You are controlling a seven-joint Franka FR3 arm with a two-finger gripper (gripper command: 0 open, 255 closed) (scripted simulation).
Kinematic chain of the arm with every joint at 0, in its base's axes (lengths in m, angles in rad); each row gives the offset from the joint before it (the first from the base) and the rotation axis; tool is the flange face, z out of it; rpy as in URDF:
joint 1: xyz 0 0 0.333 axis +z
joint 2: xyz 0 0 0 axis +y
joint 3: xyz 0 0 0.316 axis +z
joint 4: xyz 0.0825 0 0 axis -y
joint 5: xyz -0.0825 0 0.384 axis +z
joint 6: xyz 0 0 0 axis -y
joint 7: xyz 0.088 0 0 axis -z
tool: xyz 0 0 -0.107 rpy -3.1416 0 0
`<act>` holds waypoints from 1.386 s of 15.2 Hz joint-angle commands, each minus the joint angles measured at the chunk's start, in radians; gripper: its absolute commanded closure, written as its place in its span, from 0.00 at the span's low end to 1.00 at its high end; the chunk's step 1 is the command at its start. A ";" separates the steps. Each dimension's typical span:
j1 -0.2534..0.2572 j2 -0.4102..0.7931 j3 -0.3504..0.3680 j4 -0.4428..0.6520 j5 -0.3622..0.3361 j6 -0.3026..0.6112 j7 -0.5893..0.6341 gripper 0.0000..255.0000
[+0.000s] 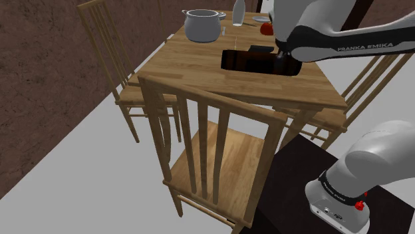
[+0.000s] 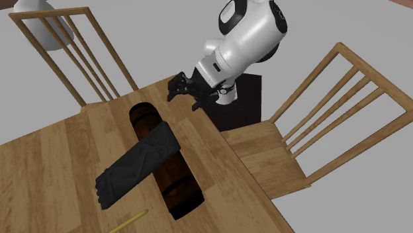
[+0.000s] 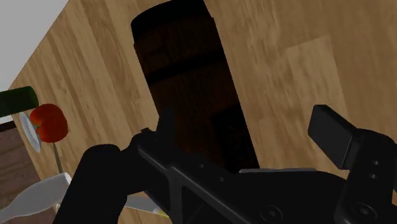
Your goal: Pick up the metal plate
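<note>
The plate (image 1: 255,22) is a dark grey slab lying across the barrel. In the wrist view the plate (image 3: 29,132) shows as a dark slab on the barrel, mostly hidden behind the gripper. My black gripper (image 1: 284,60) hangs just above the table by one end of a dark brown barrel (image 1: 247,60) lying on its side. The gripper (image 3: 248,125) is open, its fingers apart with the barrel (image 3: 191,83) below them and nothing held. The gripper (image 2: 186,94) is also seen over the table edge.
The stiff dark metal plate lies across the barrel (image 2: 169,182). A grey pot (image 1: 203,25) and a clear bottle (image 1: 237,12) stand near a pale dish. A green object (image 3: 16,98) lies beside it. Wooden chairs (image 1: 206,153) ring the table (image 1: 193,70). A yellow stick (image 2: 129,222) lies nearby.
</note>
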 commanded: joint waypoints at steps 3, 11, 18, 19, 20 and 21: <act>-0.063 0.078 0.037 0.009 -0.243 0.121 0.035 0.00; -0.137 0.182 0.081 0.028 -0.538 0.219 0.145 0.00; -0.144 0.203 0.090 -0.005 -0.575 0.234 0.209 1.00; -0.144 0.202 0.090 -0.005 -0.574 0.234 0.208 1.00; -0.144 0.202 0.090 -0.006 -0.574 0.234 0.208 1.00; -0.144 0.202 0.090 -0.006 -0.575 0.234 0.208 1.00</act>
